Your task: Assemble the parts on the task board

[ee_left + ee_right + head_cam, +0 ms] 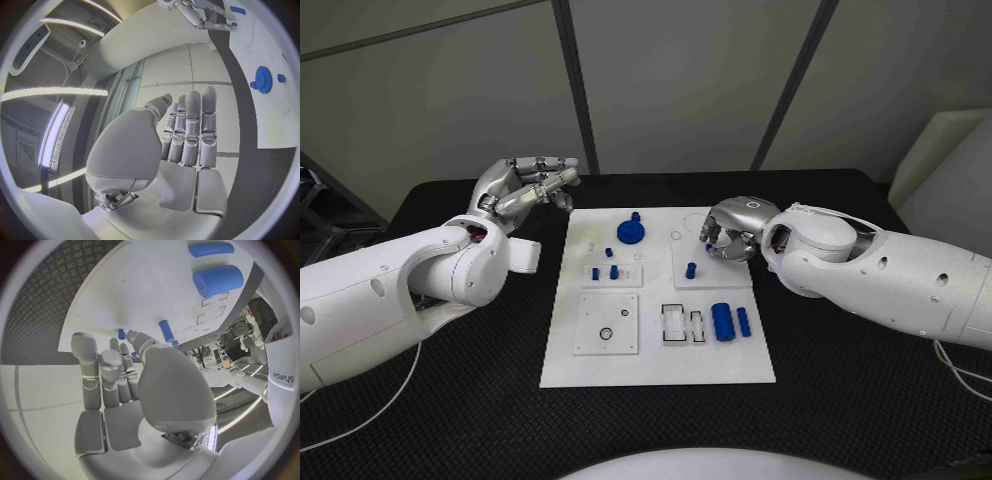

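Observation:
The white task board (661,340) lies mid-table. On its far part stands a blue gear (632,232) (263,79), with small blue pegs (604,271) and another peg (691,268) (166,331) nearer the middle. A thick blue cylinder (723,320) (217,280) and a thin one (743,321) (211,248) lie at the near right. My left hand (528,185) (184,132) is raised beyond the board's far left corner, fingers straight and empty. My right hand (733,230) (125,375) hovers over the board's far right, fingers bent downward, holding nothing that I can see.
White inset plates with holes and slots (607,322) sit on the near left of the board, and rectangular cut-outs (684,323) next to the cylinders. Black matting (473,380) surrounds the board on all sides. A small white block (527,255) sits on my left forearm.

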`<state>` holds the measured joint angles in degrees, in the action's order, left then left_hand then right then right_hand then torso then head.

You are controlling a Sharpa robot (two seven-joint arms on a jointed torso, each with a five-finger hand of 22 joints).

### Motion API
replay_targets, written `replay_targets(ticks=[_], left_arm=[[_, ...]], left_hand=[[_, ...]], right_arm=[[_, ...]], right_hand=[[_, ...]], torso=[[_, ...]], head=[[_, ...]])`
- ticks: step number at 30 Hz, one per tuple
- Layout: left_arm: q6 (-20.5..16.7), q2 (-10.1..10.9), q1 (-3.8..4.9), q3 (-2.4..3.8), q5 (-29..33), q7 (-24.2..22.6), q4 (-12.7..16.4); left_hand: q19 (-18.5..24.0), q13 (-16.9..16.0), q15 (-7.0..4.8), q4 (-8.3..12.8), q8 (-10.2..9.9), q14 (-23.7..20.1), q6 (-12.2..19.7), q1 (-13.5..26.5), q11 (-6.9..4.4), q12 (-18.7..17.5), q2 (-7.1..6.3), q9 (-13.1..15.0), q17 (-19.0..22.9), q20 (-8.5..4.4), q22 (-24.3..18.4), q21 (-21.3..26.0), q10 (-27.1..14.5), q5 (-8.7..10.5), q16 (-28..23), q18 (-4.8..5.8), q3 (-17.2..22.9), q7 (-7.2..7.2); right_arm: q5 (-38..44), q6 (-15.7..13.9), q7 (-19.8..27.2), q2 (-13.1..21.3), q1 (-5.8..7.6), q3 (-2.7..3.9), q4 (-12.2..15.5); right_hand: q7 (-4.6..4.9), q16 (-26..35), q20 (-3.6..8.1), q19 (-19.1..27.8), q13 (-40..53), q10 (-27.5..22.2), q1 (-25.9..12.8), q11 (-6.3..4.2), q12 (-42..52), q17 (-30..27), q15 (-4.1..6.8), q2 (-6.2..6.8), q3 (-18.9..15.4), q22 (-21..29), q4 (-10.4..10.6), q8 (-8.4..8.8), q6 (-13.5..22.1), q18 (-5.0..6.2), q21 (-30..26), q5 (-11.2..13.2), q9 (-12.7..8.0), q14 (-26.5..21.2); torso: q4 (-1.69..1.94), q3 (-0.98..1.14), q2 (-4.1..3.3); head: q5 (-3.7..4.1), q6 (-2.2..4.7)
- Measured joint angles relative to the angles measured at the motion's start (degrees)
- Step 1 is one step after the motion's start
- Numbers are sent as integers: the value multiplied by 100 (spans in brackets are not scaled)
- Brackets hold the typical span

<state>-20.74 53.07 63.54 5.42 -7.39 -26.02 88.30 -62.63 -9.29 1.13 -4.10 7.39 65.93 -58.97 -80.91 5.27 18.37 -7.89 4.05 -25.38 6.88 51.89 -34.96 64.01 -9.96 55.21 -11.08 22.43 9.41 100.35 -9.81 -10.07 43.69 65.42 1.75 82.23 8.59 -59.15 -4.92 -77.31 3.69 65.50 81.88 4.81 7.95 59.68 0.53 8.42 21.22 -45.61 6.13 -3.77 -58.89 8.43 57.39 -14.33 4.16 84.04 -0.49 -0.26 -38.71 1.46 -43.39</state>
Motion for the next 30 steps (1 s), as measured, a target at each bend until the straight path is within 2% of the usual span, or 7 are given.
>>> replay_targets(ticks=[10,11,12,26,27,28,30], left_arm=[[37,-14,0,0,68,0,-28],[39,-14,0,0,72,1,-29],[41,-15,0,0,75,1,-29],[52,-31,-1,0,94,16,-25],[54,-33,-1,0,95,18,-25],[55,-36,-1,0,95,21,-25],[57,-39,-1,0,96,28,-25]], left_hand=[[0,-5,0,0,0,0,0,-23,-3,21,22,0,6,0,-8,0,-3,0,0,1,0,0],[0,-5,0,0,0,0,1,-23,-13,21,22,0,6,0,-8,0,-12,0,0,1,0,0],[0,-5,0,0,0,0,1,-23,-15,21,22,0,6,0,-7,0,-15,0,0,1,0,0],[0,-4,0,0,0,0,1,-23,-23,21,22,1,7,0,-14,0,-22,0,1,2,0,0],[0,-4,0,0,0,0,1,-23,-22,21,22,1,12,0,-14,0,-22,0,1,2,0,0],[0,-4,0,0,0,0,1,-23,-22,21,22,1,12,0,-14,0,-22,0,1,1,0,0],[0,-4,0,0,0,0,1,-23,-22,21,22,1,12,0,-14,0,-22,0,1,2,0,0]], right_arm=[[20,101,-86,-67,-8,-2,-103],[21,117,-95,-76,-12,-2,-107],[22,129,-101,-81,-15,-2,-108],[45,195,-151,-149,-23,11,-127],[46,197,-154,-151,-23,12,-127],[48,199,-157,-154,-23,13,-128],[52,203,-164,-162,-24,13,-129]], right_hand=[[-2,-185,0,0,1,0,0,0,0,125,0,0,121,-227,-11,0,-42,1,195,41,5,0],[-2,-238,-1,-1,1,0,0,0,0,164,0,0,121,-298,-11,0,-42,-8,254,41,8,0],[9,-285,-21,-21,0,0,0,0,0,201,0,0,145,-364,-15,0,-56,-92,310,41,8,0],[-24,-692,-27,-75,22,212,23,-39,38,498,0,-23,272,-923,-70,-38,-248,-89,780,202,35,0],[-33,-724,-19,-83,22,244,23,-46,38,514,0,-23,286,-966,-84,-55,-257,-102,813,202,42,0],[-25,-752,-20,-83,26,269,30,-61,40,533,0,-30,292,-1006,-90,-67,-288,-179,850,210,47,0],[-50,-804,-13,-139,48,352,68,-83,90,577,0,-68,322,-1133,-120,-91,-366,-179,949,270,62,0]], torso=[[-2,3,3],[-2,4,3],[-4,4,3],[-9,6,1],[-9,6,1],[-9,6,1],[-9,6,2]], head=[[-21,-23],[-24,-25],[-27,-27],[-77,-80],[-81,-85],[-87,-89],[-100,-93]])
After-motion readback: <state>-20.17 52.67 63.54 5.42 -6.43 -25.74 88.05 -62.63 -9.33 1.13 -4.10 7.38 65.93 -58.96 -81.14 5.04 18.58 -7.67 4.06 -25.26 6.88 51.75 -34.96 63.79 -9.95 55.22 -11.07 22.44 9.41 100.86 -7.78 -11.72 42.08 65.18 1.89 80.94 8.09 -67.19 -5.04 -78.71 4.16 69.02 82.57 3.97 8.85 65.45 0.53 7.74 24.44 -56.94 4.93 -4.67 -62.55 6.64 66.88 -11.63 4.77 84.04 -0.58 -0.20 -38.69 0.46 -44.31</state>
